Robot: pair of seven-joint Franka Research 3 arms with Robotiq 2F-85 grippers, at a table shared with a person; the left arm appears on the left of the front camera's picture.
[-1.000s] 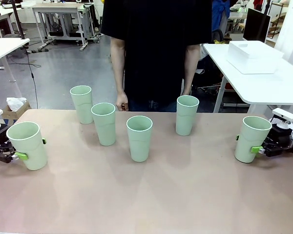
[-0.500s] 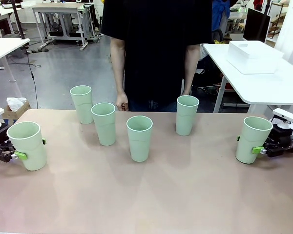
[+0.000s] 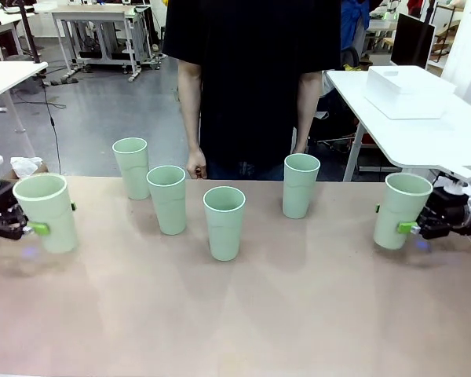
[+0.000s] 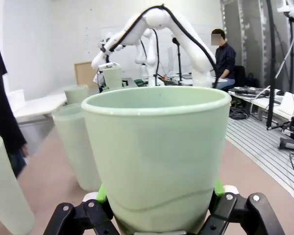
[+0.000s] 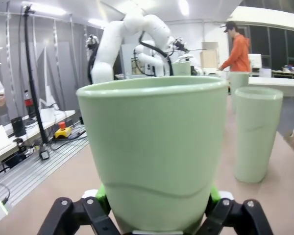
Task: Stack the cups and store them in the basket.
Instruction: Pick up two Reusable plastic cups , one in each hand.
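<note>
Though tilted, a cup fills the left tool.

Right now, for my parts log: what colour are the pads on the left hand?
Bright green pads, clearest in the left wrist view.

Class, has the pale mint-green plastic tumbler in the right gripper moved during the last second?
Yes: the tumbler rose, away from the beige table's surface.

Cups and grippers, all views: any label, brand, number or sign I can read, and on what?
None readable.
The cups are plain, without print.
The left gripper and right gripper show no legible marking.
The white box shows none either.
</note>
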